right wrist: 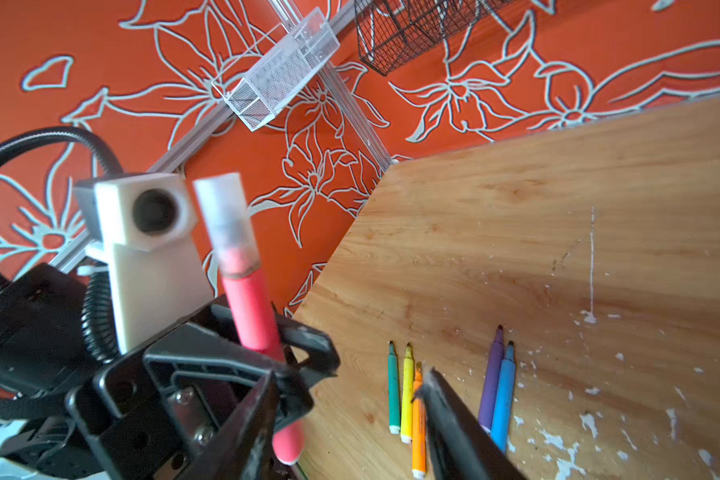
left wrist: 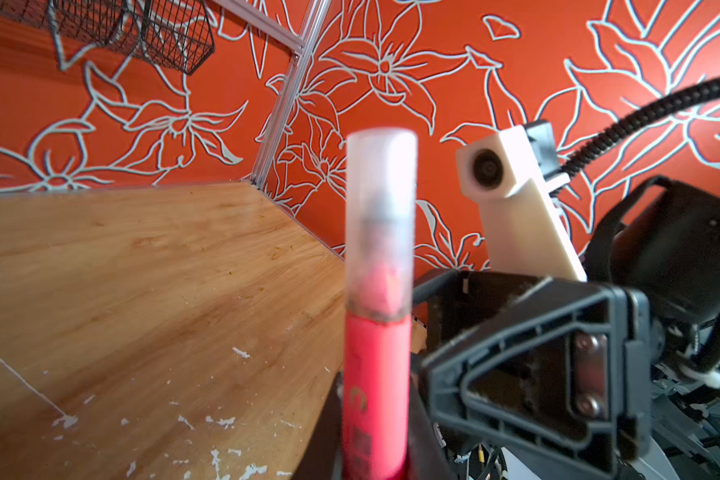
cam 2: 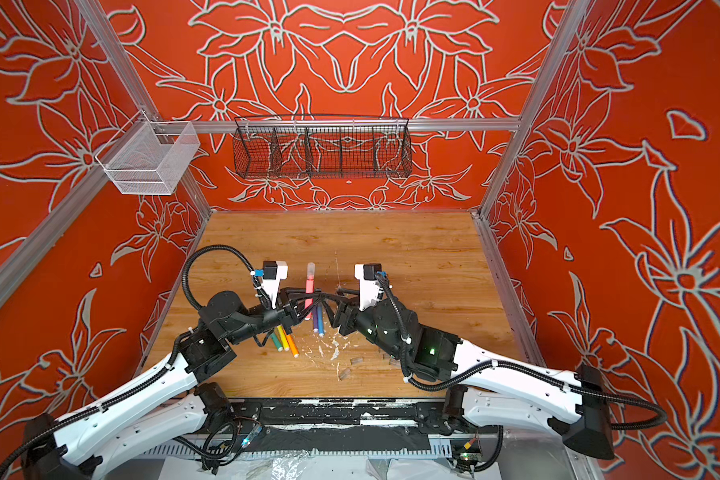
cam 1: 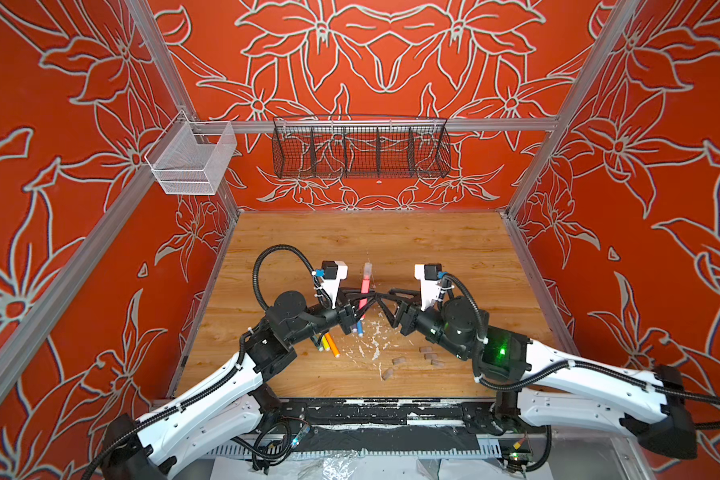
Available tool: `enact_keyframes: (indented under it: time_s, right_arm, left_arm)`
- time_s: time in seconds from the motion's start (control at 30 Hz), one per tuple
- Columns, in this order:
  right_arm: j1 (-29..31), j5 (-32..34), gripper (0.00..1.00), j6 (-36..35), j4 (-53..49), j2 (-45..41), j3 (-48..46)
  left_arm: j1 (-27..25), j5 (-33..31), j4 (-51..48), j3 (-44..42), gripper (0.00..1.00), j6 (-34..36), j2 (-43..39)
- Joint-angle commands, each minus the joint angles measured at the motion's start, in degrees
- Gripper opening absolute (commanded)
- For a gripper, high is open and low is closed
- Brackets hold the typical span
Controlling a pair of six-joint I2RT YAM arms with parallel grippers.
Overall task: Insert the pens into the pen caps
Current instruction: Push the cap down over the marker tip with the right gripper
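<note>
My left gripper (cam 1: 360, 306) (cam 2: 304, 304) (left wrist: 375, 451) is shut on the pink pen (cam 1: 365, 289) (cam 2: 309, 291) (left wrist: 376, 386) (right wrist: 252, 316), which it holds upright above the table. A translucent pen cap (cam 1: 367, 268) (cam 2: 311, 268) (left wrist: 381, 208) (right wrist: 224, 220) sits on the pen's top end. My right gripper (cam 1: 385, 305) (cam 2: 329, 305) (right wrist: 350, 395) is open right beside the pen, with nothing between its fingers. On the table lie the green pen (right wrist: 393, 386), yellow pen (right wrist: 407, 395), orange pen (right wrist: 419, 432), purple pen (right wrist: 491, 374) and blue pen (right wrist: 504, 399), all uncapped. Several loose pen caps (cam 1: 430, 356) (cam 2: 356, 360) lie to the right.
The wooden table (cam 1: 433, 249) (cam 2: 391, 249) has white paint flecks (cam 1: 373, 343) near its front middle. A black wire basket (cam 1: 360, 149) hangs on the back rail and a white mesh basket (cam 1: 192, 160) on the left rail. Red patterned walls close in three sides.
</note>
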Motion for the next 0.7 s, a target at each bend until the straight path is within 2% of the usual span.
enact_keyframes:
  time_s: [0.0,0.1,0.23,0.37,0.57,0.6,0.67]
  right_arm:
    - [-1.4,-3.8,0.62,-2.0,-5.5,1.3,6.3]
    - [-2.0,-6.4,0.65,-3.4,-4.6,3.7,9.9]
    - [-2.4,-5.8,0.67,-3.9,-4.0,4.8,12.1]
    - [-4.2,-7.5,0.61,-2.1,-5.9,8.6,15.5]
    - [-5.0,-11.3,0.38,-1.2,-6.1,15.2,19.8]
    - [-5.1,-11.7,0.32,-1.3,-6.0,15.9,20.1]
    - [-5.1,-12.3,0.12,-1.2,-6.3,17.0,20.6]
  left_arm:
    - [-0.2,1.3,0.6,-1.1,0.0,4.1,-0.7]
    - [-0.7,0.7,-0.5,-1.3,0.0,5.5,-0.8]
    - [-0.7,0.1,-0.9,-2.0,0.0,6.7,-0.5]
    - [-0.8,0.6,-1.2,-2.0,0.0,7.6,-0.5]
    - [-0.8,0.7,-1.4,-2.1,0.0,8.1,-0.6]
    - [-0.9,0.6,-1.7,-2.1,0.0,8.2,-0.6]
    - [-0.8,-0.3,-1.9,-2.2,0.0,8.2,-0.9]
